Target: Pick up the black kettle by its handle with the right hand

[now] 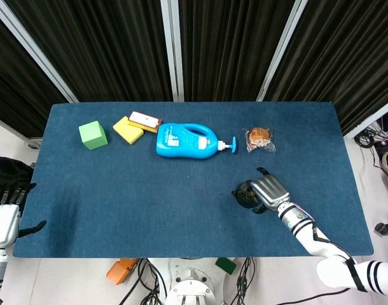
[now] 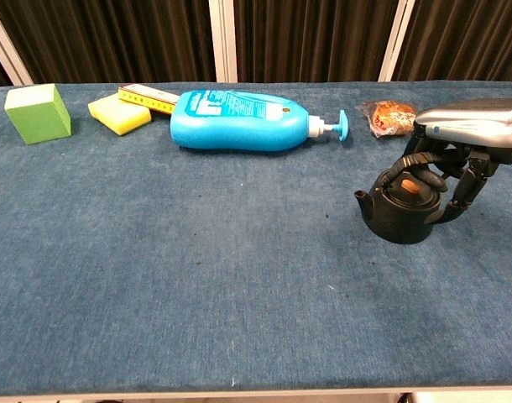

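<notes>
The black kettle [image 2: 397, 214] with an orange spot on its lid stands on the blue table [image 2: 197, 277], right of centre, spout to the left. My right hand [image 2: 467, 126] is at its right side, reaching over it, and its fingers [image 2: 457, 180] curl down around the arched handle [image 2: 390, 175]. The head view has the right hand [image 1: 269, 189] covering only the kettle's right part. The kettle's base is still resting on the cloth. My left hand [image 1: 4, 216] hangs off the table's near left corner, fingers apart, holding nothing.
A blue pump bottle [image 1: 184, 141] lies on its side at the back centre. A wrapped snack [image 1: 259, 138] sits just behind the kettle. At the back left are a green cube [image 1: 92, 135], a yellow sponge [image 1: 128, 129] and a small flat box [image 1: 145, 120].
</notes>
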